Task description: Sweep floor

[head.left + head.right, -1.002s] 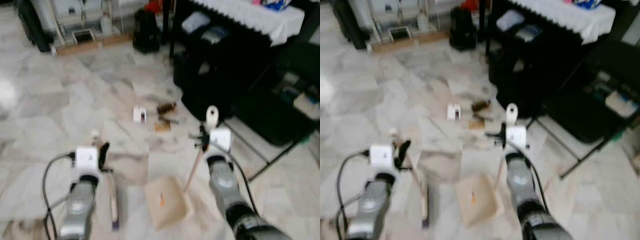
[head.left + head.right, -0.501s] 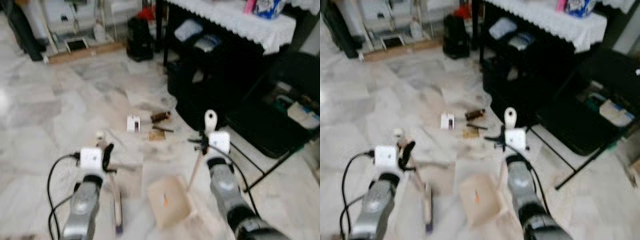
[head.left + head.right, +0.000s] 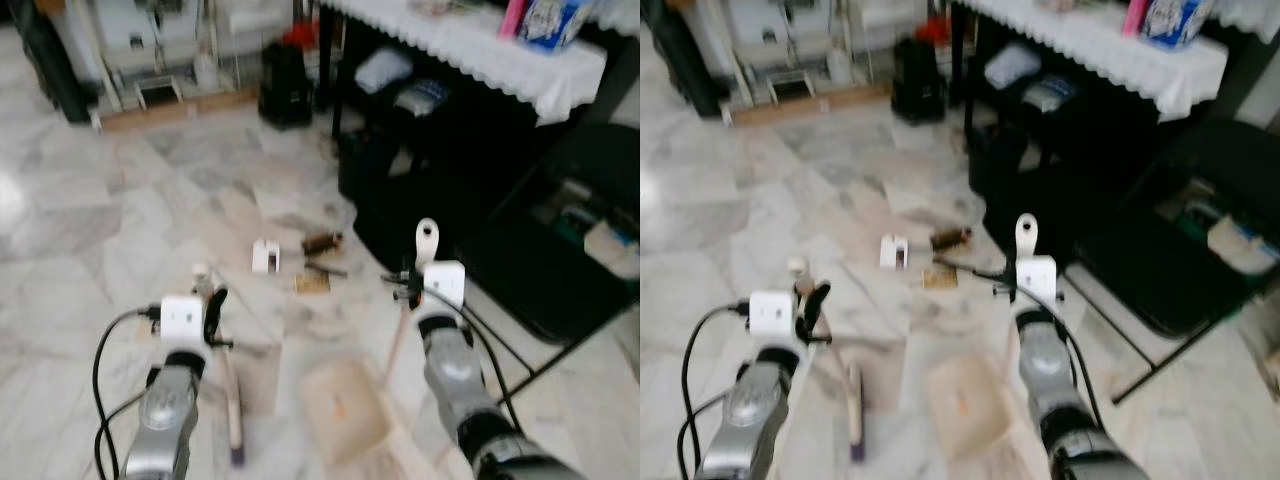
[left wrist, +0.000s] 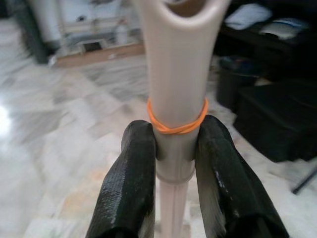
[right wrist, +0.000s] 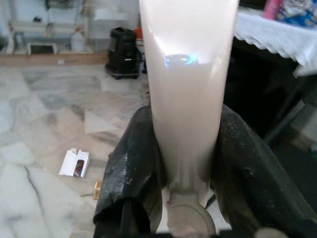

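A beige broom stands low and left of centre in the left eye view, its thin handle slanting down to a dark tip near the bottom edge; an orange rubber band rings the handle. Right of it, a beige dustpan lies flat on the marble floor, its handle rising up and to the right. Small litter, a white box and brown scraps, lies at mid-frame.
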